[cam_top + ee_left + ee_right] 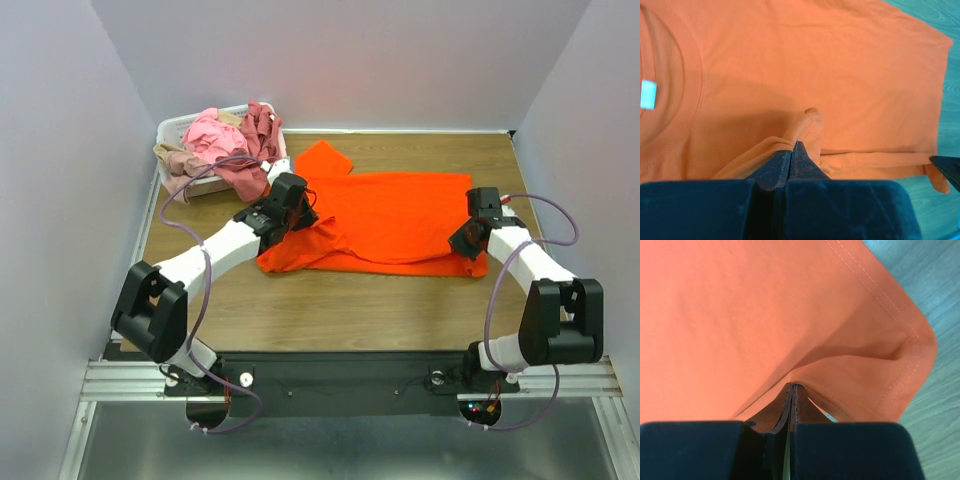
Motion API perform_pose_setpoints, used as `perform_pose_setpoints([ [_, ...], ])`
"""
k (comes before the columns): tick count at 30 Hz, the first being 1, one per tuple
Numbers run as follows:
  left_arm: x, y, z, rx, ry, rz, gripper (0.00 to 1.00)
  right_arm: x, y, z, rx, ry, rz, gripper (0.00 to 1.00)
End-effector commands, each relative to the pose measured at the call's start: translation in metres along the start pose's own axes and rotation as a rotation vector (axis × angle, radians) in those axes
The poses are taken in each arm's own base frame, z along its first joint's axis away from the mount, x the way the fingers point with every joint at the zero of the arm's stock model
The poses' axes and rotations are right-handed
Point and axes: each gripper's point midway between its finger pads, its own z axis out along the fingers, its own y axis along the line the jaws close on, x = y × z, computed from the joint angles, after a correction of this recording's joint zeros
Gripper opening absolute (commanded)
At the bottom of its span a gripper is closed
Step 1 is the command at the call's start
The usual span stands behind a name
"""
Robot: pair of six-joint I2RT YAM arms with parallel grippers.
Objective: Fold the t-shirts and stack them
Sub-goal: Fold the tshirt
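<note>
Top external: orange t-shirt [400, 215] was laid spread on the bench [330, 310], just right of the basket [172, 130]. Left fingers [776, 167] were clamped on its basket-side edge, right fingers [779, 415] on its far hem corner. Other t-shirts [225, 145] were heaped in the basket.
</note>
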Motion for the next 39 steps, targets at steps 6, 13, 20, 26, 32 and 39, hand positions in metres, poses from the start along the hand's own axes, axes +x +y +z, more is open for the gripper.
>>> perform_pose_setpoints([
  [6,-0.045,-0.022,0.020,0.097,-0.097,0.140,0.00,-0.039,0.019,0.001,-0.006,-0.116,-0.015,0.00],
  [13,-0.052,-0.018,0.041,0.118,-0.077,0.220,0.00,-0.048,0.037,0.018,-0.010,-0.086,-0.162,0.00],
  [20,-0.048,-0.008,0.069,0.132,-0.018,0.290,0.00,-0.055,0.064,0.037,-0.078,-0.038,-0.367,0.00],
  [26,-0.050,-0.003,0.090,0.107,0.011,0.367,0.00,-0.059,0.073,0.054,-0.087,-0.020,-0.514,0.00],
  [32,-0.055,0.010,0.109,0.066,0.037,0.457,0.08,-0.063,0.081,0.068,-0.106,-0.003,-0.664,0.00],
  [39,-0.067,0.001,0.111,0.068,0.040,0.502,0.94,-0.077,0.077,0.069,-0.056,-0.041,-0.725,0.37],
])
